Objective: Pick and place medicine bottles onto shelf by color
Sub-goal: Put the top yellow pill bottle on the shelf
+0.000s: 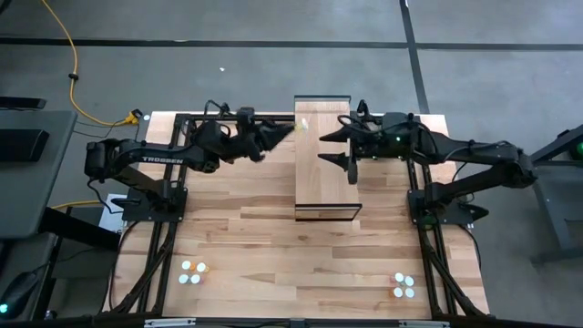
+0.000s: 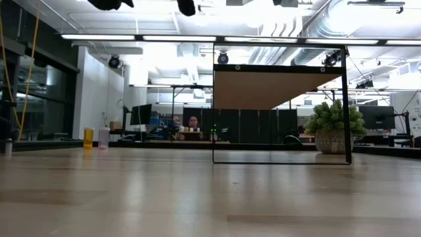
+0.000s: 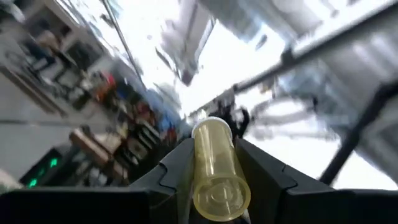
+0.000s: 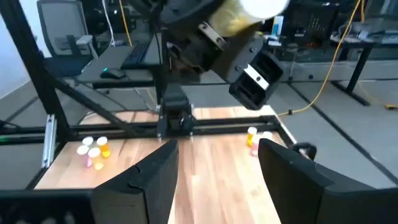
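Between the left gripper's (image 3: 214,163) fingers I have a yellow medicine bottle (image 3: 214,168) pinched by its body, its base toward the wrist camera and its white cap pointing away; from overhead that gripper sits at the shelf's (image 1: 325,196) far left corner, with the cap showing just at the edge of the board. So I judge the step in hand to be the handing of a yellow bottle to my right gripper. What comes next, I think, is to keep the bottle where it is in my left gripper while the right one comes to it and closes on its cap end, and only then let go; released too soon, I expect it will fall. My right gripper (image 1: 337,148) hovers over the same far end of the shelf from the other side, its fingers spread wide and holding nothing, close enough to the left one that I must mind a clash. More bottles wait in two small clusters near the front of the table, one at the front left (image 1: 192,271) and one at the front right (image 1: 404,286), well apart from the shelf. Beneath it all is the light plank tabletop (image 1: 246,228) on a grey floor with a yellow cable (image 1: 73,82) trailing off at the left. From table height I see an open office behind, with ceiling strip lights, monitors, a potted plant (image 2: 332,128) and people seated far off
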Robot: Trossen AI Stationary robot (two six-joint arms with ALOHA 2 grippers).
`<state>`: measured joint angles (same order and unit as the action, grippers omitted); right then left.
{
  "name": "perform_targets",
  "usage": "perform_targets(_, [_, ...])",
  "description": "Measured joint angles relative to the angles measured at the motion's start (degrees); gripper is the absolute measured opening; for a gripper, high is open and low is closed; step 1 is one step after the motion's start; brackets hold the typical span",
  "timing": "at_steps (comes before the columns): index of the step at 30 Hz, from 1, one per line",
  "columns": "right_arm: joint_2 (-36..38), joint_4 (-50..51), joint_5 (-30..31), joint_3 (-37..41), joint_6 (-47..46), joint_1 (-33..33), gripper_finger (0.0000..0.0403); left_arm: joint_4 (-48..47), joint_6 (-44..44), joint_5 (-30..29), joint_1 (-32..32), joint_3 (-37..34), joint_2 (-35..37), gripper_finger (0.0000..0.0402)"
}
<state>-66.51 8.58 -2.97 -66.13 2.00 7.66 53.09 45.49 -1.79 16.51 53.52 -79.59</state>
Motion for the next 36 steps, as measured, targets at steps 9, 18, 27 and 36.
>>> perform_targets(9, [-5.14, -9.29, 6.06, -4.44, 0.84, 0.56, 0.0211, 1.18, 3.76, -1.94, -0.13, 0.02, -0.01, 0.0102])
perform_targets(18, [-8.75, 1.37, 0.57, -14.64, 7.98, 2.19, 0.0211, 1.21, 7.48, -1.46, -0.13, 0.02, -0.02, 0.0102])
perform_targets(27, [-13.13, 4.69, 0.68, -20.35, 12.41, 2.16, 0.0211, 1.17, 9.9, 1.67, -0.06, 0.02, 0.0, 0.0102])
perform_targets(36, [-14.15, 6.31, -4.33, -23.12, 13.5, 3.29, 0.0203, 0.81, 10.03, 2.93, -0.41, 0.04, 0.0, 0.0102])
